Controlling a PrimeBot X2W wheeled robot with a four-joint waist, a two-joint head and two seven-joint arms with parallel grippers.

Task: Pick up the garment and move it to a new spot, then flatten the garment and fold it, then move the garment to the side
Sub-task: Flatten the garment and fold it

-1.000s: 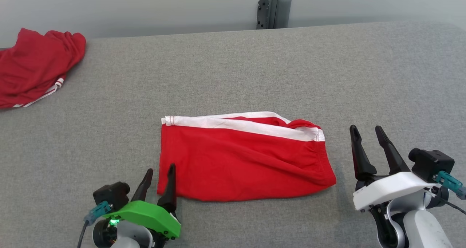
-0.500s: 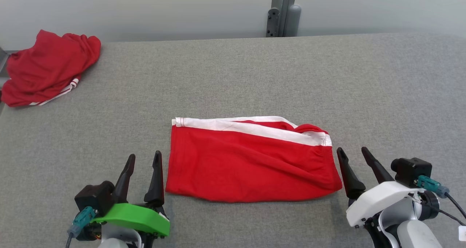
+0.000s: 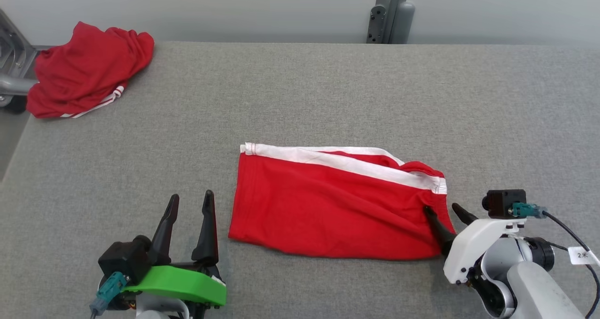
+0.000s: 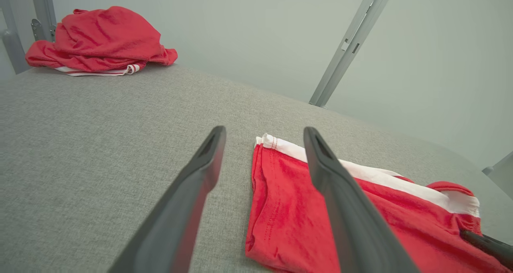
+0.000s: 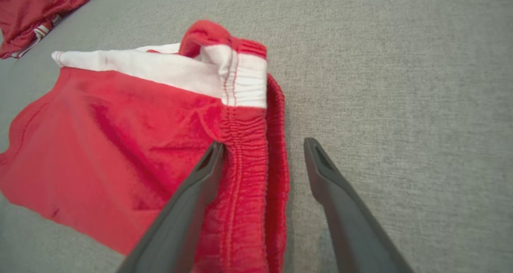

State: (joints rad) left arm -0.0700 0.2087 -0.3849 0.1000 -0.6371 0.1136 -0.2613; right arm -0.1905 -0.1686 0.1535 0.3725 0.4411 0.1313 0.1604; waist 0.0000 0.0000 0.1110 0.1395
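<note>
Red garment [image 3: 337, 211] (white band), folded flat, table centre

The left claw [image 3: 191, 196] stands spread, both dark fingers pointing forward from its green housing. The right claw [image 3: 440, 209] is spread too, fingers angled toward the left one, white wrist behind.

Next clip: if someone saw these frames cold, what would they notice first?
The red shorts with a white band, lying flat near the middle of the grey table, stand out at once. The right gripper is open at their right end, one finger on the fabric and the other over bare table. A second red garment sits crumpled at the table's far left corner.
</note>
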